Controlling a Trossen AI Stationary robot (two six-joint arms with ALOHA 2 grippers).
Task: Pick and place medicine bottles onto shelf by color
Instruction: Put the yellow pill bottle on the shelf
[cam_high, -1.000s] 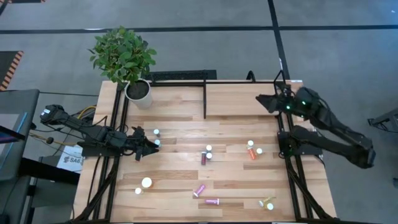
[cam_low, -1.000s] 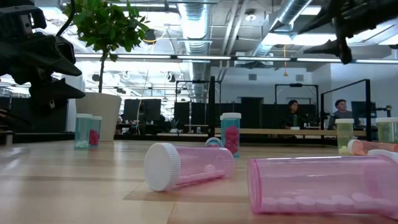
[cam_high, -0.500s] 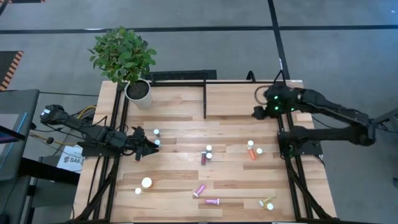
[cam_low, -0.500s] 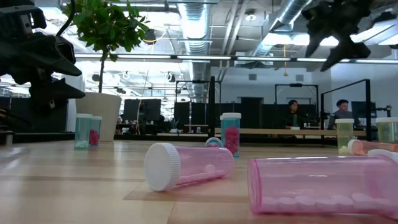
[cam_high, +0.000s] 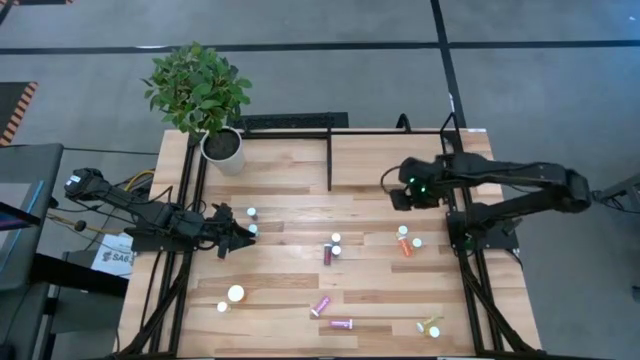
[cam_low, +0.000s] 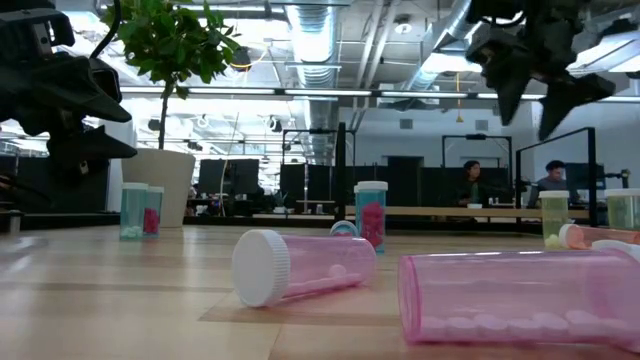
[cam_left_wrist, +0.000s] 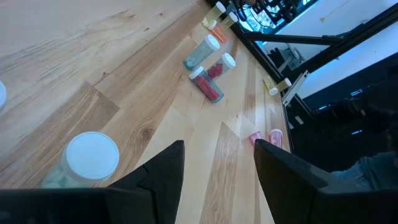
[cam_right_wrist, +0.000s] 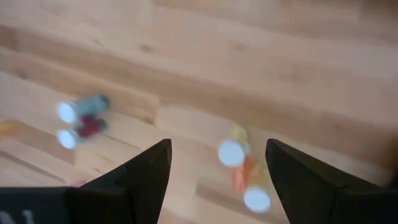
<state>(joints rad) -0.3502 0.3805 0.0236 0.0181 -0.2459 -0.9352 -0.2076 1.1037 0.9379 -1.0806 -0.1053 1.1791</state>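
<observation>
Only the right arm has moved. A second ago its right tool (cam_high: 392, 192) sat over the bench's (cam_high: 290, 210) far right corner, by the black frame post; since then the arm has swung inward and forward, and the tool now hangs above the planks inboard of that post, just back of the orange bottle (cam_high: 405, 246). Its fingers (cam_right_wrist: 147, 171) stand apart as before. In the low view the tool (cam_low: 528, 88) has dropped lower and shifted slightly toward the right edge.
</observation>
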